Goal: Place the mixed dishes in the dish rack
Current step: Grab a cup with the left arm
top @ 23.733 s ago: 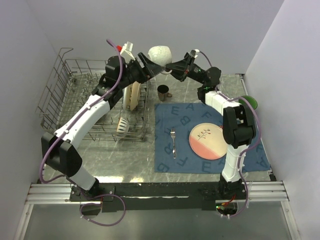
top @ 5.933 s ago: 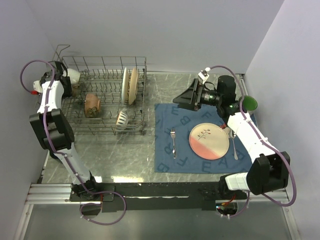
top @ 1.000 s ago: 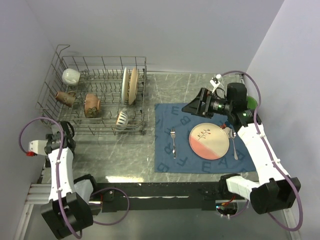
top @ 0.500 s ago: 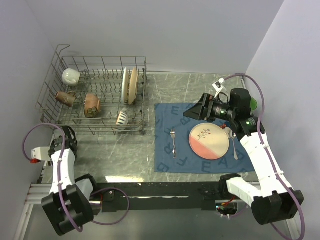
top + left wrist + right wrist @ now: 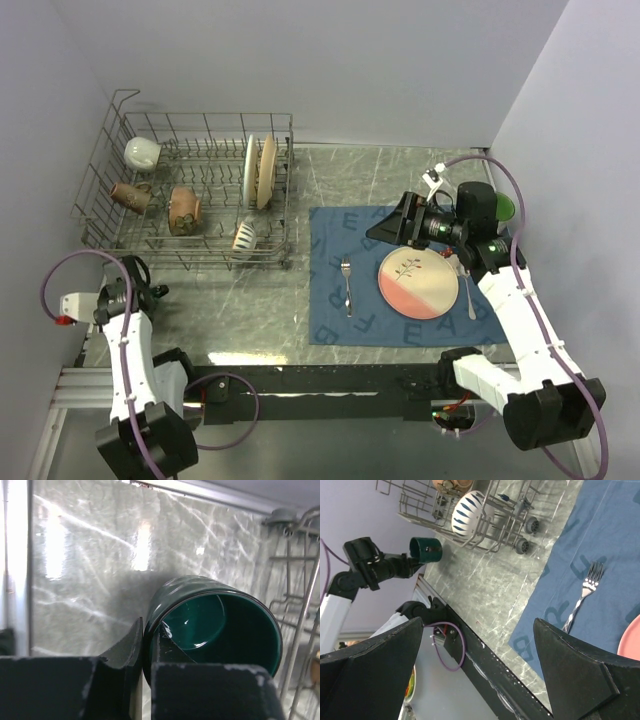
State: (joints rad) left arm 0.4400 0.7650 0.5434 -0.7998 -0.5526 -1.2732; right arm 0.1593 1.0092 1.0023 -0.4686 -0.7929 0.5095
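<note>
Mug (image 5: 220, 630) in left gripper (image 5: 148, 642) (sideways)

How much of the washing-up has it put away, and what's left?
About halfway. Done: the dish rack holds two upright plates, a striped bowl, a brown bowl, a brown cup and a white mug. In hand: the left gripper is shut on the rim of a dark green mug, outside the rack. Left: the pink-and-cream plate, fork and spoon on the placemat, and a green bowl beyond the open right gripper.
</note>
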